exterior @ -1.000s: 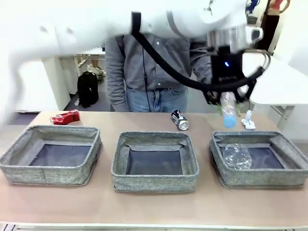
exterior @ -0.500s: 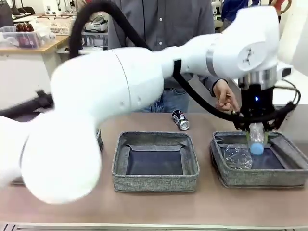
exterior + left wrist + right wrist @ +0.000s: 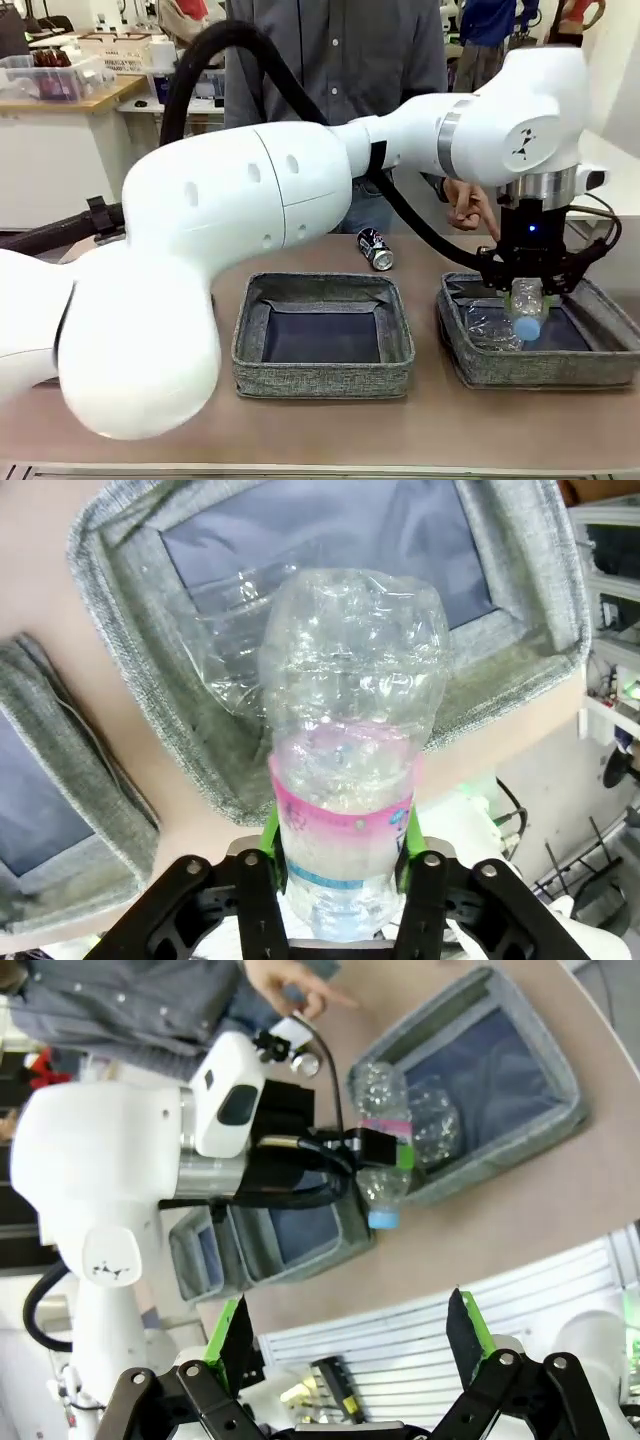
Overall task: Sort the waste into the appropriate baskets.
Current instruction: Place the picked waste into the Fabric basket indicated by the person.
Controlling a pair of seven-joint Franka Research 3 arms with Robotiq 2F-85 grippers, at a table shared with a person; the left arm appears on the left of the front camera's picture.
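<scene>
Front view: a clear plastic bottle point(image 3: 527, 300), thin-walled and dented, is held by the left gripper point(image 3: 527, 292) over the right-hand basket point(image 3: 545, 372), with its blue cap point(image 3: 527, 329) pointing down. The basket is a shallow rectangular tray of grey woven fabric with soft low walls and a dark flat bottom. Crumpled clear plastic point(image 3: 487, 326) is lying in it, beside the bottle. A matching middle basket point(image 3: 322, 381) stands next to it. A dark printed can point(image 3: 374, 249) with silver ends lies on its side on the tan table point(image 3: 430, 430), behind the right part of the middle basket. A person's hand point(image 3: 466, 206) is seen behind the gripper. Much of the table's left side is covered by the bulky white left arm point(image 3: 240, 210), so whatever lies there cannot be made out.

In the left wrist view the jaws are seen closed partway on the bottle's pink-banded end, with green pads point(image 3: 270, 842) pressed against both sides. Part of the basket floor is blocked by the crinkled body. Whether the bottle touches the crumpled plastic cannot be told.

In the right wrist view the right gripper point(image 3: 348, 1345) is spread wide with nothing between its fingers, well apart from the baskets.
</scene>
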